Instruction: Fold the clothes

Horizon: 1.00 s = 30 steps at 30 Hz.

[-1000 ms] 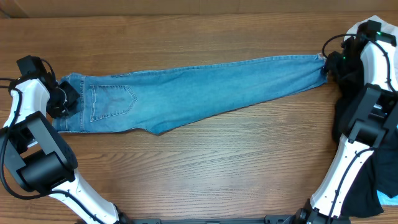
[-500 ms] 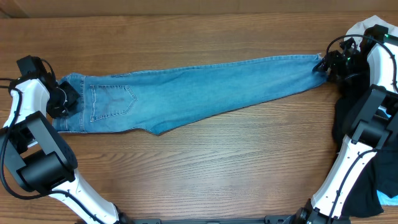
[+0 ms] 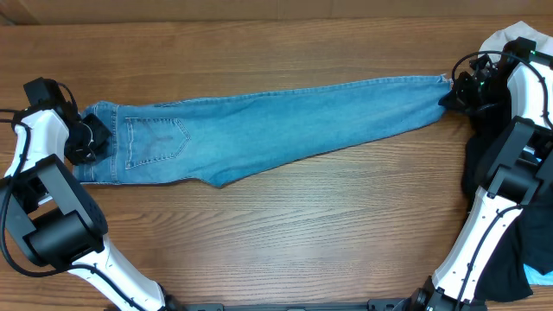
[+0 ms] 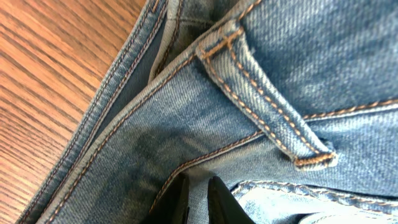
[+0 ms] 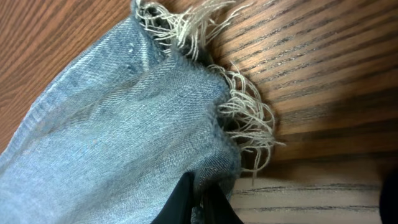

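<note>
The right gripper (image 5: 198,186), half open a second ago, is now snapped shut, and a pinch of denim is held just inside the frayed hem (image 5: 244,118). In the overhead view it is seen shifted only slightly leftward at the hem corner. With that, only the hem end of the jeans (image 3: 259,121) is secured: at the waist end the narrow fingers of the left gripper (image 4: 198,186) just rest on the denim, slightly open, below a belt loop (image 4: 267,118).

The jeans are laid flat across the table (image 3: 302,233), already doubled lengthwise, waist to the left with a back pocket (image 3: 155,141) facing up, legs stretched out to the right. Judged from this, a hem-to-waist fold is being set up, and the hem would need to be lifted and carried leftward.

A black garment (image 3: 478,168) is heaped just beside the right arm, near the hem. It could be snagged or dragged along. The loose fringe threads may also slip from so small a bite.
</note>
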### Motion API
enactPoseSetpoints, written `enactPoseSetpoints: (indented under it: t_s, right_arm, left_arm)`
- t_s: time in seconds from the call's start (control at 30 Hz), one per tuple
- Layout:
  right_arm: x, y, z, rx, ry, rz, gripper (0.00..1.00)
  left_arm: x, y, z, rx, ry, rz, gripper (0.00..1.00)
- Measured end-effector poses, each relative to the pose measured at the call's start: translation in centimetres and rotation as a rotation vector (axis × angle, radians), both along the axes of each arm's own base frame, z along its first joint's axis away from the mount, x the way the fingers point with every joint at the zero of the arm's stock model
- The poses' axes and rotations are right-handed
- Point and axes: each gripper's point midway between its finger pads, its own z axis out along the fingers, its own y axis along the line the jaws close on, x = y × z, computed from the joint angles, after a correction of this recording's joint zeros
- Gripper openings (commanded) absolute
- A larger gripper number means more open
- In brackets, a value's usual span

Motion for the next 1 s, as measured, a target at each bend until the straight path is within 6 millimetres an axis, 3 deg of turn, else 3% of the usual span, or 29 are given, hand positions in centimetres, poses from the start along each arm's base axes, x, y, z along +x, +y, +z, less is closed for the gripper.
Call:
enactPoseSetpoints:
  t_s: [0.17,0.27,0.4,0.47,0.6,0.67,0.8,1.0]
  right_arm:
    - [-0.1,-0.4,0.3,-0.001,-0.004,-0.008,0.04]
    - [-0.1,-1.0,1.9,-0.017,-0.029,-0.018,0.04]
    - [-0.3,-2.1,7.2,-0.066,-0.107,-0.037,0.04]
    - [-0.9,-2.6,11.4,-0.105,-0.165,-0.045,0.04]
    - [-1.7,-2.2,16.2,-0.153,-0.240,-0.034,0.04]
    - [-1.8,-1.2,17.3,-0.167,-0.254,-0.005,0.04]
    - [-1.7,2.5,17.0,-0.170,-0.228,0.090,0.04]
    - [-1.8,10.6,16.3,-0.196,-0.183,0.290,0.04]
  left_arm:
    - [-0.2,-0.1,0.0,-0.005,0.009,0.000,0.15]
    - [-0.4,-0.2,-0.1,-0.009,0.016,0.000,0.15]
    - [-0.5,-0.6,-0.1,-0.026,0.020,-0.003,0.15]
    - [-0.4,-0.8,-0.1,-0.042,0.014,-0.006,0.17]
    - [-0.2,-1.6,0.0,-0.084,-0.001,-0.016,0.17]
    - [-0.3,-1.9,0.0,-0.096,0.000,-0.019,0.17]
    - [-0.6,-2.1,-0.1,-0.108,0.013,-0.020,0.17]
    - [-1.7,-2.6,-0.2,-0.130,0.056,-0.018,0.19]
